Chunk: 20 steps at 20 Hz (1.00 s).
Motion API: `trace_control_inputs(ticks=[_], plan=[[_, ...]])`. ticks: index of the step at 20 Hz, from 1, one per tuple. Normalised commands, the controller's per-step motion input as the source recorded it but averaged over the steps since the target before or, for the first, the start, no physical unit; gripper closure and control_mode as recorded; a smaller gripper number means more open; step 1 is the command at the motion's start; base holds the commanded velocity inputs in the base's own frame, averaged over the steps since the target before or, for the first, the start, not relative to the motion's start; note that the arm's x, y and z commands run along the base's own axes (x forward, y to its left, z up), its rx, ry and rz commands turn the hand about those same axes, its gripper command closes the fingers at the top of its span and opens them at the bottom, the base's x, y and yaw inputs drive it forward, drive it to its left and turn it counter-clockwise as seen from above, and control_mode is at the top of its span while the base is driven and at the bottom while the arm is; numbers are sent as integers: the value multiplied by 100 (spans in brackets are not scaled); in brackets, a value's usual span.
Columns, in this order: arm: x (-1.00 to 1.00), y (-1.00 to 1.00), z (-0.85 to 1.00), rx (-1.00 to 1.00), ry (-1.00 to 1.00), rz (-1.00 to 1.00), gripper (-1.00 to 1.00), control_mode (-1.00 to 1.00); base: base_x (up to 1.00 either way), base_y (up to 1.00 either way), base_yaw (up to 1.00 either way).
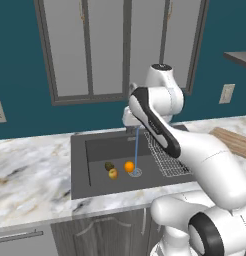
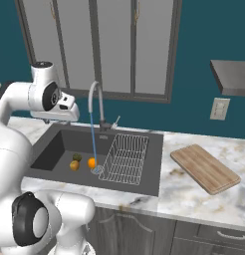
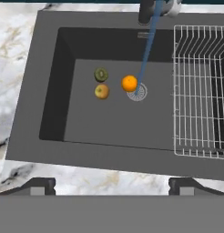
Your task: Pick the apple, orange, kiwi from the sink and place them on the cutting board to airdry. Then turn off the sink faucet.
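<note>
From the hand camera I had the hand (image 3: pixel 112 184) high over the sink (image 3: pixel 50 77), fingers apart and holding nothing. All three fruits sat on the basin floor, upper left of centre in that frame: kiwi (image 3: pixel 101 74) above the apple (image 3: pixel 102 91), orange (image 3: pixel 129 83) just right, beside the drain. I judged a straight descent.

The arm reached forward, bent at the elbow; its end effector (image 3: pixel 112 185) pointed downward, fingertips spread wide apart.
</note>
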Motion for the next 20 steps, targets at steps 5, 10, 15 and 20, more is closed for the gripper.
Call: trace_control_inputs(ticks=[5, 10, 15, 20], plan=[[13, 24, -18, 0, 0, 0, -100, -100, 0, 0, 0], [16, 9, -15, 0, 0, 0, -100, -100, 0, 0, 0], [19, 10, -30, 0, 0, 0, -100, -100, 0, 0, 0], [22, 9, -33, 0, 0, 0, -100, -100, 0, 0, 0]])
